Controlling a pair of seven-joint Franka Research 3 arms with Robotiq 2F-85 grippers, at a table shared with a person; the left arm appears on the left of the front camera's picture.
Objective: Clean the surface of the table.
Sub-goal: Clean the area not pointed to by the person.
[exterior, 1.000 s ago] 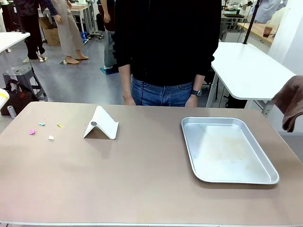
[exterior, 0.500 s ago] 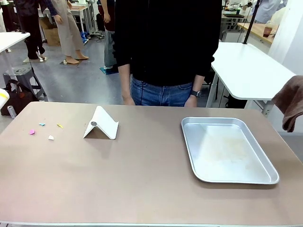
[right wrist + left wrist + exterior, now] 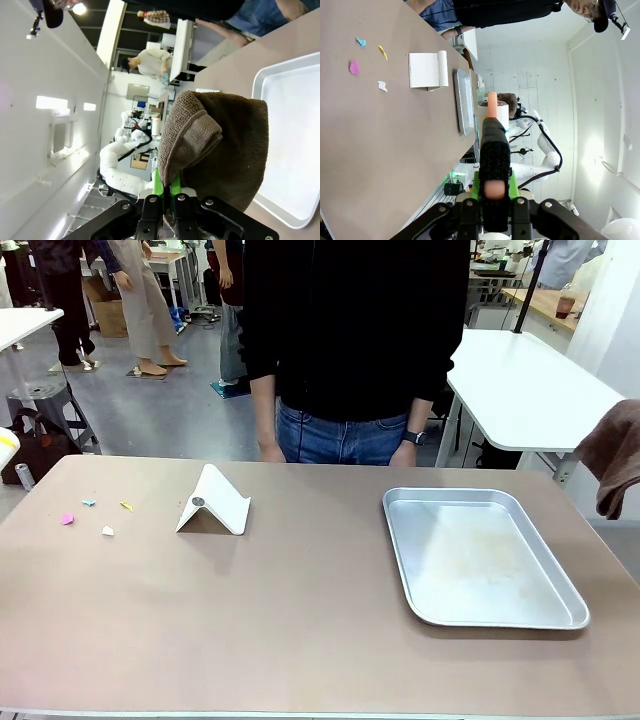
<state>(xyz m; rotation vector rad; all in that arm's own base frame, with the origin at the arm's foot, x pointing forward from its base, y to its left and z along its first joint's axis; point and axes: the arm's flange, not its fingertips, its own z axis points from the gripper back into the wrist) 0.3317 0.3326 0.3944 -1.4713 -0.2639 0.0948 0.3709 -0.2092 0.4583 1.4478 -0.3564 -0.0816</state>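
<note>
The tan-brown table (image 3: 300,620) carries small paper scraps near its far left: pink (image 3: 67,519), blue (image 3: 89,502), yellow (image 3: 126,505) and white (image 3: 107,531). In the left wrist view my left gripper (image 3: 492,186) is shut on a black, rough-surfaced tool (image 3: 495,147) with a pink tip, held above the table (image 3: 380,150), off from the scraps (image 3: 354,67). My right gripper (image 3: 165,186) is shut on a brown cloth (image 3: 215,145), which hangs at the table's right side (image 3: 615,455) beside the tray.
A white folded card stand (image 3: 213,503) sits right of the scraps. A silver metal tray (image 3: 480,555) lies on the right half. A person in a black top stands at the far edge, hands (image 3: 270,452) at the table rim. White tables stand behind.
</note>
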